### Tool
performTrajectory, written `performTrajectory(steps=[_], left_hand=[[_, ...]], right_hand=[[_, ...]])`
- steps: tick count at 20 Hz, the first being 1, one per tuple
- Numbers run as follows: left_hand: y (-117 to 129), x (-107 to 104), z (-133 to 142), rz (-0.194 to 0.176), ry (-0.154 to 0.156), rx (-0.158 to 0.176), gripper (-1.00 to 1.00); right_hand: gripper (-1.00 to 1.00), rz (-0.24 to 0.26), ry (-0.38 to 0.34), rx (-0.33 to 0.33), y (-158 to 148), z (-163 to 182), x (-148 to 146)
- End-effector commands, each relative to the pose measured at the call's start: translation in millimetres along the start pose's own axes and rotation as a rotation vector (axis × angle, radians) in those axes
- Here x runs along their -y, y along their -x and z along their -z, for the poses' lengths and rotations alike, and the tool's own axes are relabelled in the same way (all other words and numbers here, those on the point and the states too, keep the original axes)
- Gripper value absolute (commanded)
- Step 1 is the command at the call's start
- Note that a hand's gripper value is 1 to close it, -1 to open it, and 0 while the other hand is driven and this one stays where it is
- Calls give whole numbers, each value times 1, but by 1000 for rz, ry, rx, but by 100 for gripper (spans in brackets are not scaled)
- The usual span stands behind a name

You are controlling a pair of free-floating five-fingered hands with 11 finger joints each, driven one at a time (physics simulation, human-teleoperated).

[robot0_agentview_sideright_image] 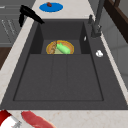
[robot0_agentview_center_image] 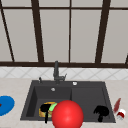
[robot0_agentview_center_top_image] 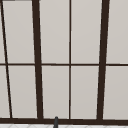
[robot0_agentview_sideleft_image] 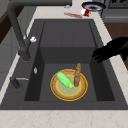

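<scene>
My left hand (robot0_agentview_center_image: 45, 109) hovers over the sink's front rim (robot0_agentview_center_image: 30, 118), beside the left basin. It is open, with its fingers stretched toward the basin, and it holds nothing. The same hand (robot0_agentview_sideleft_image: 111, 48) shows in the left side view, and the hand (robot0_agentview_sideright_image: 28, 13) also shows in the right side view. Below it, a yellow plate (robot0_agentview_sideleft_image: 68, 97) lies in the basin with a green vegetable (robot0_agentview_sideleft_image: 64, 79) and a brown stick (robot0_agentview_sideleft_image: 77, 75) on it. My right hand (robot0_agentview_center_image: 101, 111) hangs open and empty over the front of the drainboard. A big red ball (robot0_agentview_center_image: 67, 115) sits low between the hands.
A dark faucet (robot0_agentview_center_image: 56, 71) stands behind the basin, with a white knob (robot0_agentview_center_image: 74, 83) on the rim. A blue plate (robot0_agentview_center_image: 5, 105) with a small brown item (robot0_agentview_sideright_image: 49, 4) lies on the left counter. A red strip (robot0_agentview_center_image: 117, 105) and a red-white can (robot0_agentview_center_image: 121, 114) lie on the right, and a dark pan (robot0_agentview_sideleft_image: 93, 6) beyond them.
</scene>
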Motion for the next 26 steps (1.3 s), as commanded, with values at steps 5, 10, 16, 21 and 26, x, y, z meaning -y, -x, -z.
performTrajectory(steps=[5,10,16,21,26], left_hand=[[24,15,-2,-11,43,113,-100],[62,2,0,-7,8,48,-100],[97,-6,5,-2,-4,29,-100],[134,2,21,-3,9,41,-100],[145,5,12,-98,96,106,-100]], right_hand=[[0,0,0,0,0,0,0],[0,0,0,0,0,0,0],[0,0,0,0,0,0,0],[0,0,0,0,0,0,0],[0,0,0,0,0,0,0]])
